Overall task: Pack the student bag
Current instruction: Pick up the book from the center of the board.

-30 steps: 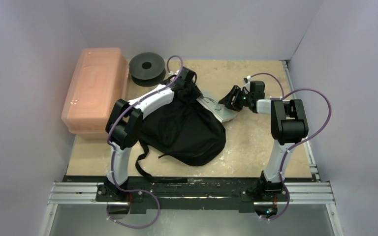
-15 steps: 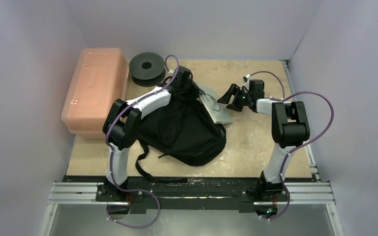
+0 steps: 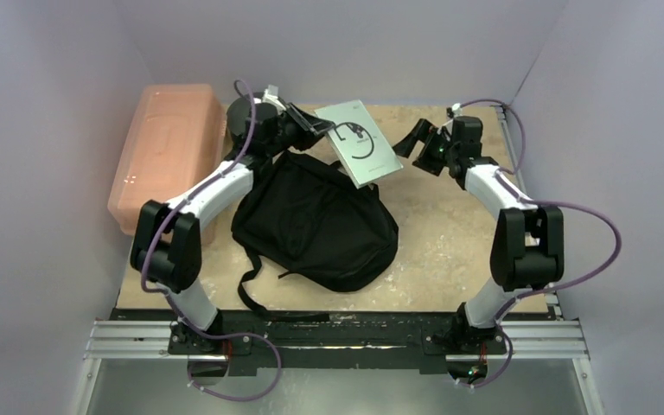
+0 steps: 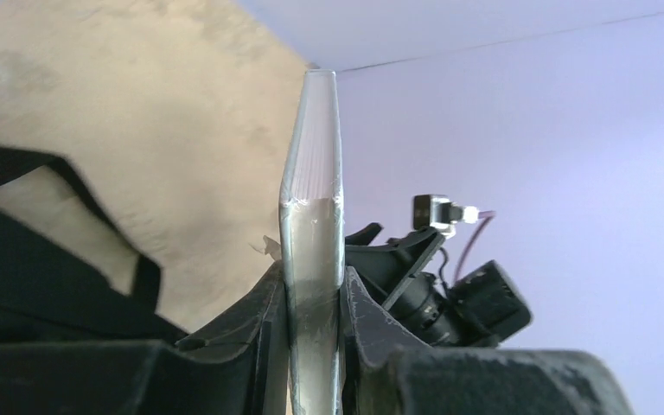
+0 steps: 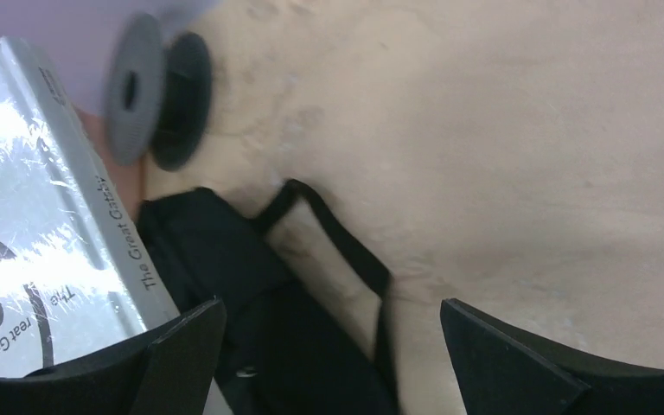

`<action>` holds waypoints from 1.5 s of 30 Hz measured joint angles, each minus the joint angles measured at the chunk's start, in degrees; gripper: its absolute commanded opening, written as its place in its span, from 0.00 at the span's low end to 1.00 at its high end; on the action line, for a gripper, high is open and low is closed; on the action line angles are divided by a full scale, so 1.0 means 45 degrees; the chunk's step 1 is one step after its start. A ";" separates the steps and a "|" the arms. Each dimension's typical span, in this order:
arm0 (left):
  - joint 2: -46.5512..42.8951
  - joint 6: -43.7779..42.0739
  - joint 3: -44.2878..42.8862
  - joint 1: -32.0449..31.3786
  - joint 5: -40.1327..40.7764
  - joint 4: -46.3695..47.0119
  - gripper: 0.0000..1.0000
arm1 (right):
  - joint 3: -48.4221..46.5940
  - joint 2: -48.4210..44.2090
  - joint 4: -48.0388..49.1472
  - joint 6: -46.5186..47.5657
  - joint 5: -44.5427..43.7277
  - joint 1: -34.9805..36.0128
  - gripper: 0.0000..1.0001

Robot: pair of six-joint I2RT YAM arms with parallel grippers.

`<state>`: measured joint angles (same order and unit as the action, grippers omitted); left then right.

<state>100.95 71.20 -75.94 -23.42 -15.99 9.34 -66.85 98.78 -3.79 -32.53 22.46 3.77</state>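
Note:
The student bag (image 3: pixel 316 225), a soft black backpack, lies slumped at the table's middle, and a strap loop (image 5: pixel 337 242) of it rests on the board. My left gripper (image 3: pixel 309 125) is shut on a plastic-wrapped grey-white book (image 3: pixel 359 143) titled "The Great Gatsby" and holds it in the air behind the bag. In the left wrist view the book (image 4: pixel 311 216) stands edge-on between the fingers of the left gripper (image 4: pixel 314 303). My right gripper (image 3: pixel 417 138) hangs open just right of the book. Nothing lies between the fingertips of the right gripper (image 5: pixel 330 311), and the book (image 5: pixel 35 242) is at its left.
A pink translucent box (image 3: pixel 164 156) lies along the left wall. A black round spool (image 3: pixel 251 117) sits at the back, partly behind my left arm, and the spool (image 5: pixel 151 91) also shows in the right wrist view. Purple walls close the back and sides.
My left arm has lifted the book from beside the bag's far edge up and toward the back wall. The right gripper has opened wide and risen.

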 measured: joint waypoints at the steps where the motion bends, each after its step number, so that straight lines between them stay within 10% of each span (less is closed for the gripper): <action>1: -0.0403 0.0092 0.0257 0.0102 -0.0068 0.0486 0.00 | 0.0083 -0.0432 0.0146 -0.0306 0.0272 -0.0029 0.99; 15: -0.3021 0.2929 0.4367 0.0510 -0.0063 0.5955 0.00 | 0.7888 -0.5848 1.0282 -0.8845 0.2074 -0.0199 0.99; 27: -0.3060 0.3861 0.4930 0.0505 0.1064 0.6795 0.00 | 0.8233 -0.6810 1.3274 -1.0904 0.1472 0.1462 0.98; 45: -0.3060 0.4619 0.5333 -0.0350 0.1632 0.8315 0.00 | 0.7125 -0.4731 1.5091 -1.2104 0.0209 0.3968 0.26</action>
<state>87.18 91.98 -51.94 -24.99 -8.64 46.76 -34.79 77.49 64.12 -87.00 23.40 21.63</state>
